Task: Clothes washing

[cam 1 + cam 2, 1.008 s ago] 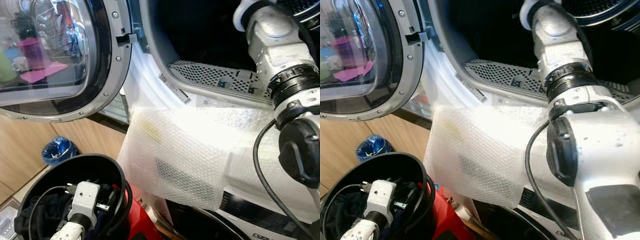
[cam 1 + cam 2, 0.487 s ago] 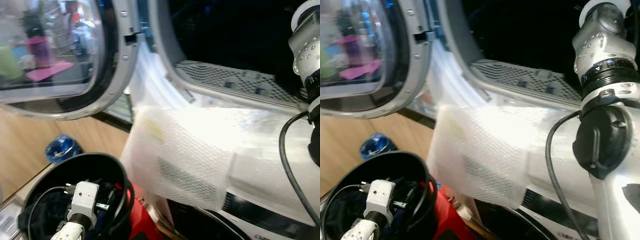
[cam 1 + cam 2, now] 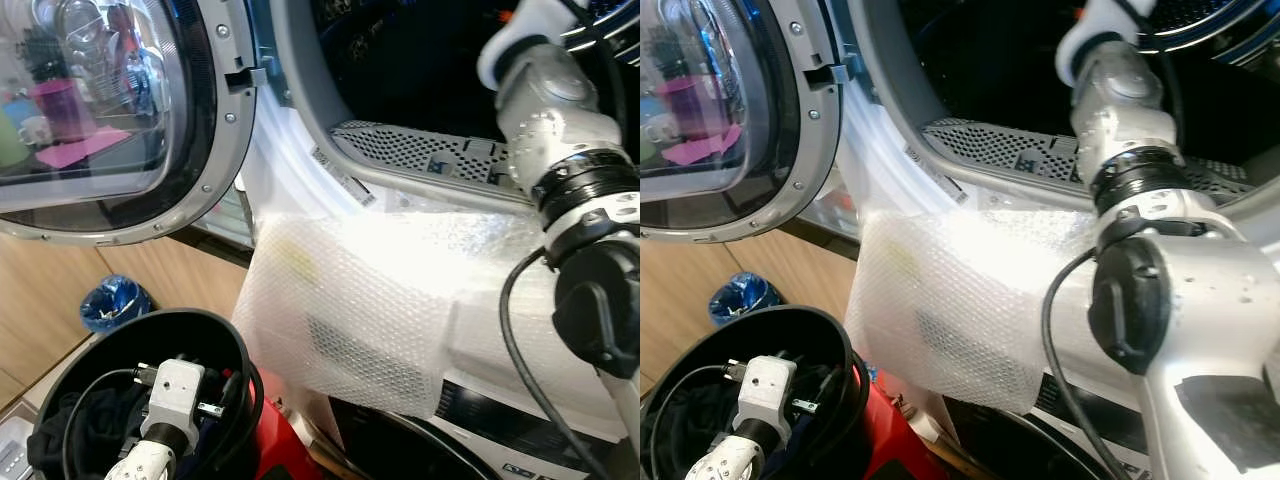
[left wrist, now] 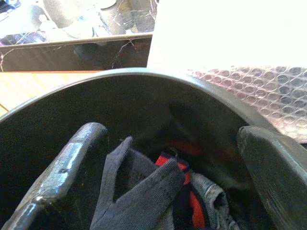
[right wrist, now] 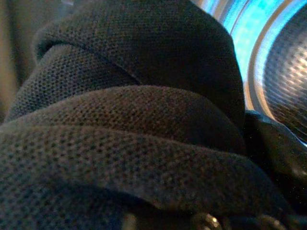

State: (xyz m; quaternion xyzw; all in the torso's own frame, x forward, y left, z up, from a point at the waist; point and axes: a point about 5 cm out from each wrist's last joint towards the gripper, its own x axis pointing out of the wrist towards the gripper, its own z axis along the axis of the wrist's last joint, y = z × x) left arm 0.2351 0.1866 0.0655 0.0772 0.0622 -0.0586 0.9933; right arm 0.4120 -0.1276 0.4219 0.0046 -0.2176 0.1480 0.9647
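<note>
The left pincer hangs open inside the black bucket, the clothes lying directly between its fingers. The right arm reaches far into the washing machine drum; dark knitted cloth presses against its camera, grip unclear.
</note>
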